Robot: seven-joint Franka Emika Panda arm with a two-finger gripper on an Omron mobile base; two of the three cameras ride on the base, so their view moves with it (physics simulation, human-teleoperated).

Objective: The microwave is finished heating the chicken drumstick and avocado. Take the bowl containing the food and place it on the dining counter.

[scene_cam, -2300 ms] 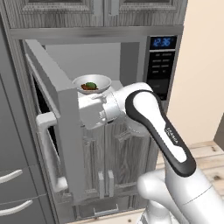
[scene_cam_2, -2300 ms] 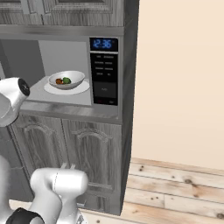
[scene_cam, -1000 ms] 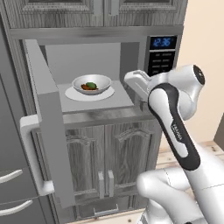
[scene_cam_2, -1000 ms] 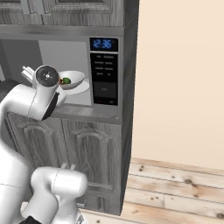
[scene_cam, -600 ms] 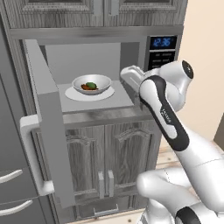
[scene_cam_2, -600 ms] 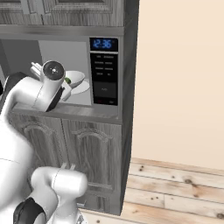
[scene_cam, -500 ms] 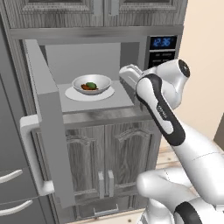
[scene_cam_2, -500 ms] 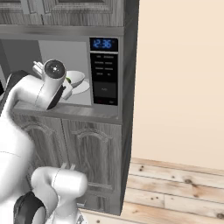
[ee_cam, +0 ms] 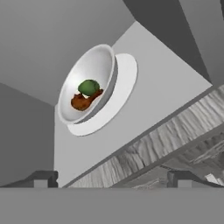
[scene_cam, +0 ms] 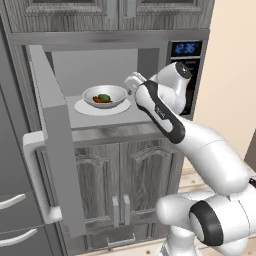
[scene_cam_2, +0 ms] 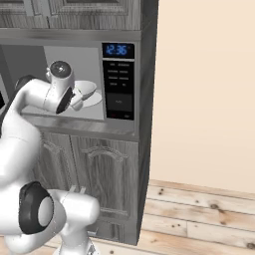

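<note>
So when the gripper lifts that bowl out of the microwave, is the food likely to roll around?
Probably a little. The avocado looks rounded and lies loose beside the drumstick. The bowl seems stiff, and its sloped walls should contain them if kept level.

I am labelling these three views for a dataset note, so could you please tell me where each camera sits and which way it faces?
Left base view: behind the arm on its left, facing the open microwave and the bowl; the arm rises from lower right.
Right base view: behind on its right, facing the keypad panel; the arm stands at left.
Hand view: on the hand, looking along the open gripper at the bowl.
Shared: both base views show the microwave.
</note>
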